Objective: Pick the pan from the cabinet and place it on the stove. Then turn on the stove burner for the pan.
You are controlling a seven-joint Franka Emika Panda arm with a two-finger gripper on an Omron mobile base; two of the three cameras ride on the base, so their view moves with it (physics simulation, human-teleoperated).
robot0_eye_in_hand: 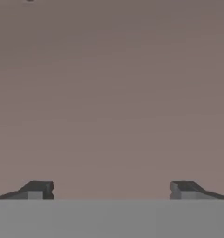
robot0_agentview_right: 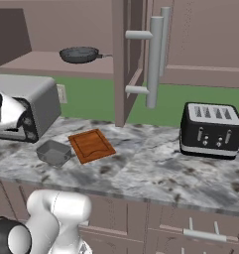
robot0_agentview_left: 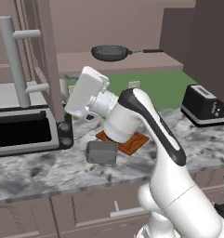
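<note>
Mauve-brown wall cabinet (robot0_agentview_right: 122, 59) stands with its door swung open, its long silver bar handle (robot0_agentview_right: 153, 62) facing the room. On the cabinet's lowest shelf, well back from the edge, sits the pan (robot0_agentview_left: 110, 52), dark grey and round, its thin straight handle pointing to the right in the left base view; nothing touches it. Below the cabinet runs a grey marbled counter (robot0_agentview_right: 150, 168) backed by a green wall. On the counter lie a reddish-brown wooden cutting board (robot0_agentview_right: 91, 145) and, just beside it, a small grey rectangular tin (robot0_agentview_right: 54, 152). A silver toaster oven (robot0_agentview_right: 34, 104) with a dark glass front stands at the left end of the counter, and a black four-slot toaster (robot0_agentview_right: 210, 129) stands well apart on the right. The white robot arm (robot0_agentview_left: 153, 139) rises in front of the counter and bends up and to the left, its hand close to the edge of the open door, beside the toaster oven. In the hand view the gripper (robot0_eye_in_hand: 111, 190) has its two dark fingertips (robot0_eye_in_hand: 36, 190) spread wide apart with nothing between them, facing a plain mauve-brown surface.
</note>
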